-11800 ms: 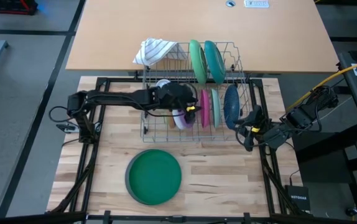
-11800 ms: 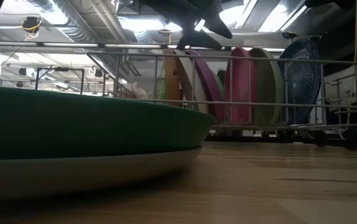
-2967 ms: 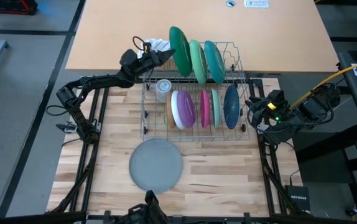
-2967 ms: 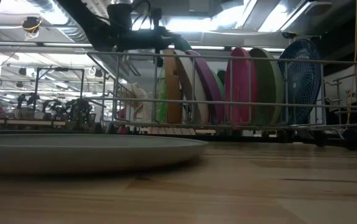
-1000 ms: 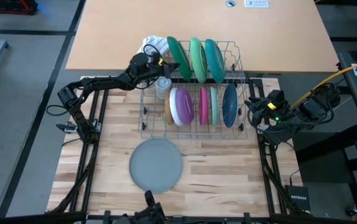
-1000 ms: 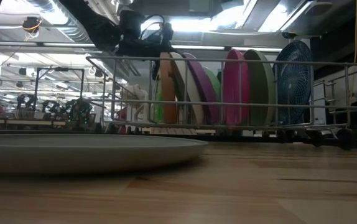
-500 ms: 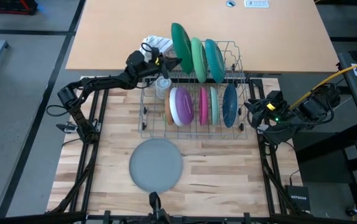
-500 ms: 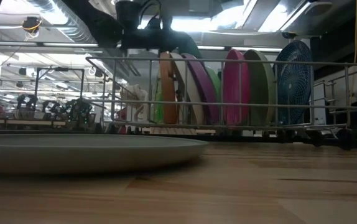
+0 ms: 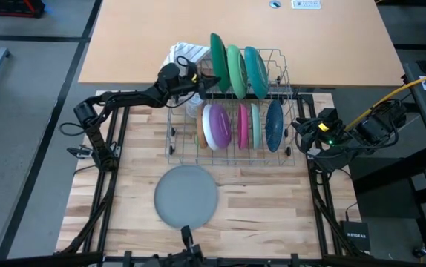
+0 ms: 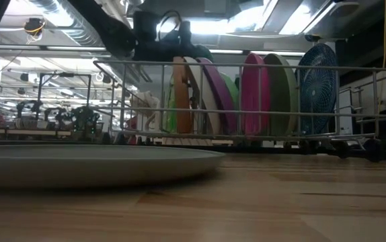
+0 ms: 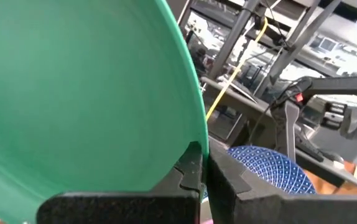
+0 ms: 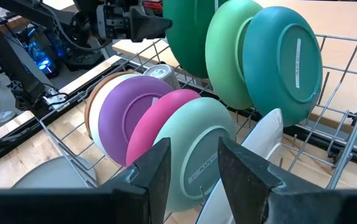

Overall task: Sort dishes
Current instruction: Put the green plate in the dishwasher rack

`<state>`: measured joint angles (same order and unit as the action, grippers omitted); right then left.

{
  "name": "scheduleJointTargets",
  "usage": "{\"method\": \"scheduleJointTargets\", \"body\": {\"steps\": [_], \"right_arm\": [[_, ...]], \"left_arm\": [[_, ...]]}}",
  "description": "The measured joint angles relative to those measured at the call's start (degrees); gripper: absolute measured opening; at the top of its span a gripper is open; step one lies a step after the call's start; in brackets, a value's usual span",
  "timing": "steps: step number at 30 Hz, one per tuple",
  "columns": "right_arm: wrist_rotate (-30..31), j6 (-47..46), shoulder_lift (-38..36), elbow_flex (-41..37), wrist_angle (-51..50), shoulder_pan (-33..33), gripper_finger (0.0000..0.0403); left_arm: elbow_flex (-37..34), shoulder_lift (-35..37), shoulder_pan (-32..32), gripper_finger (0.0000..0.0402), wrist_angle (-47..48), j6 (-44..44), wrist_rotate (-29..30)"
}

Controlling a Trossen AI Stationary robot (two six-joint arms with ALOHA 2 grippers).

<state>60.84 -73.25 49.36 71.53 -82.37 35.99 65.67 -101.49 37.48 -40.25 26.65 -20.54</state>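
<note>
A silver wire dish rack (image 9: 228,152) stands on the pale wooden table (image 9: 272,200) and serves as the landmark here. The left gripper (image 9: 200,80) reaches over the rack's far left corner, its jaws pinched on the rim of a large dark green round plastic plate (image 9: 217,52), which stands on edge at the left end of the rack's far row. Just beside that plate in the same row stand a light green round plate (image 9: 234,68) and a teal round plate (image 9: 255,70).

In the rack's near row, on edge from left to right, are a tan plate (image 9: 200,130), a white plate (image 9: 207,126), a purple plate (image 9: 219,126), a pink plate (image 9: 243,127), a pale mint bowl (image 9: 256,124) and a blue patterned plate (image 9: 274,126). A small clear glass (image 9: 194,102) sits inside the rack near its left side, and a striped white cloth (image 9: 183,55) lies against its far left corner.

A large grey round plate (image 9: 187,196) lies flat on the table in front of the rack, close to it.

The right gripper (image 9: 296,126) waits just beside the rack's right end, jaws spread and empty.
</note>
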Motion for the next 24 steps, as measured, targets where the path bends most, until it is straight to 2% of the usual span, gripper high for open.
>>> {"method": "scheduleJointTargets", "body": {"steps": [13, 18, 21, 24], "right_arm": [[0.0, 0.0, 0.0, 0.0, 0.0, 0.0, 0.0136], [0.0, 0.0, 0.0, 0.0, -0.02, 0.0, 0.0136], [-0.02, 0.0, 0.0, 0.0, -0.02, 0.0, 0.0136], [-0.02, 0.02, 0.0, 0.0, -0.02, 0.0, 0.0136]], "left_arm": [[-0.03, -1.29, 0.1, 0.0, 1.71, 1.25, 0.56], [0.36, -1.27, -0.05, 0.0, -0.52, 0.73, 0.2], [1.87, -1.19, -0.07, 0.0, -1.48, -0.12, -2.1], [3.49, -1.14, -0.12, 0.0, -1.57, -2.19, -7.05]]}}
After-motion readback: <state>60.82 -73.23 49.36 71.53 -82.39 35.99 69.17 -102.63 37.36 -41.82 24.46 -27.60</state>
